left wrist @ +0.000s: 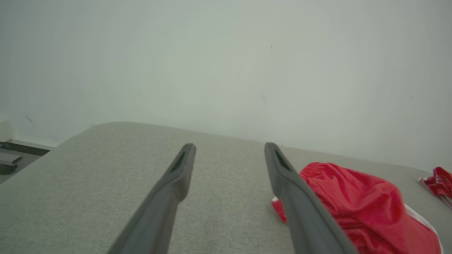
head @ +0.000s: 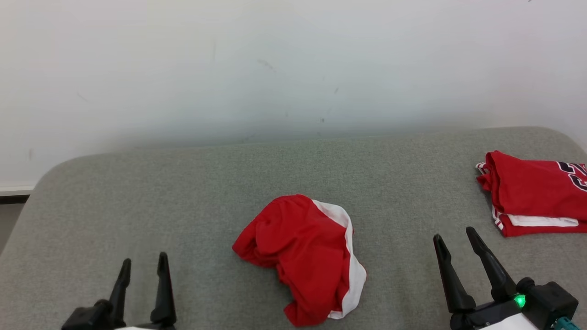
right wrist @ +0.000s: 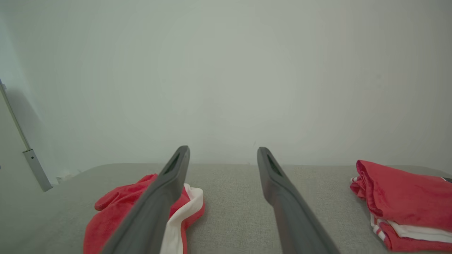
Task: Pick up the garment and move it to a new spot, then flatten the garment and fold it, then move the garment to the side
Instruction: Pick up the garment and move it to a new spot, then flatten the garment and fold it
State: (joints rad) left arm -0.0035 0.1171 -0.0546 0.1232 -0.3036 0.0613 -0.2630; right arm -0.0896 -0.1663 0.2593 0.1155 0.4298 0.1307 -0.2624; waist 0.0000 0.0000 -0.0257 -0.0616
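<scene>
This looks like a bare test room or lab rather than a home. A plain white wall (head: 293, 59), scuffed and marked, stands behind a table (head: 137, 206) padded in grey cloth, with rounded corners. On it lie a crumpled red garment (head: 302, 256) and a folded red pile (head: 536, 192), well apart. A dark skirting (head: 13, 198) runs at the left, and a metal strip (right wrist: 35, 169) is fixed to a side wall.
</scene>
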